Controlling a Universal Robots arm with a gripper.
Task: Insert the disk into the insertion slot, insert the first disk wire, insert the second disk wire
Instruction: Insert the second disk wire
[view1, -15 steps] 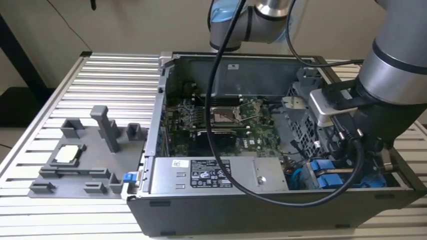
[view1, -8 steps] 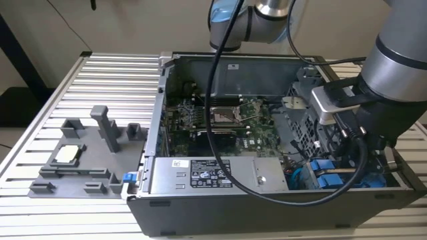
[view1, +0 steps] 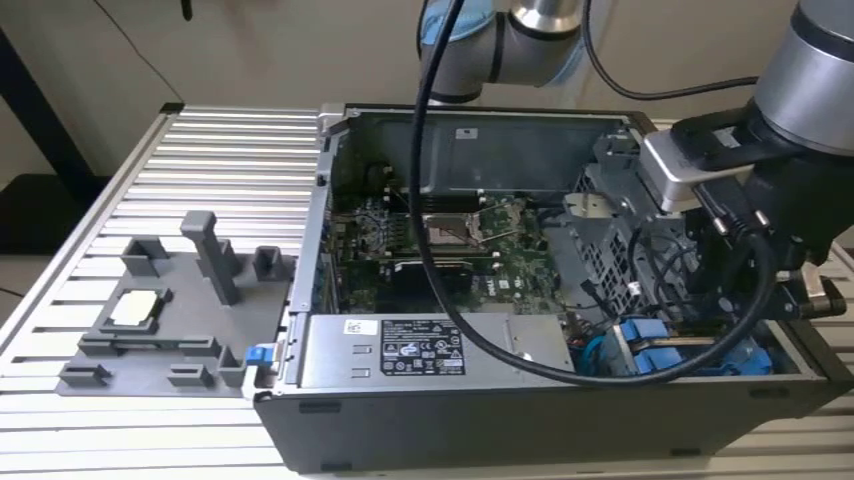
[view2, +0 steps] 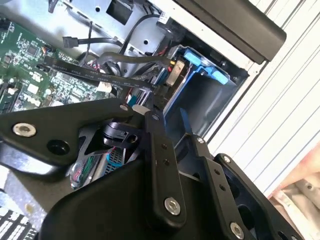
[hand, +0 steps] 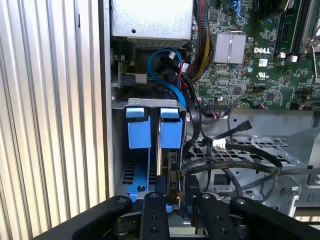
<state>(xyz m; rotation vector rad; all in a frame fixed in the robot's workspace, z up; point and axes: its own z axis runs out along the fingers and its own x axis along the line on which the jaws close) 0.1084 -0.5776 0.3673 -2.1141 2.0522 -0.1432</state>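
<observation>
I see the pincer (hand: 172, 200) low over the insertion slot (hand: 150, 150). The disk (hand: 159, 150) stands edgewise inside. Its fingers are partly open.

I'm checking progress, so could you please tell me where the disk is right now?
The disk stands on edge in the slot beside the blue clips, just ahead of the pincer in the first wrist view; that is the case's front corner at the exterior view's right.
</observation>
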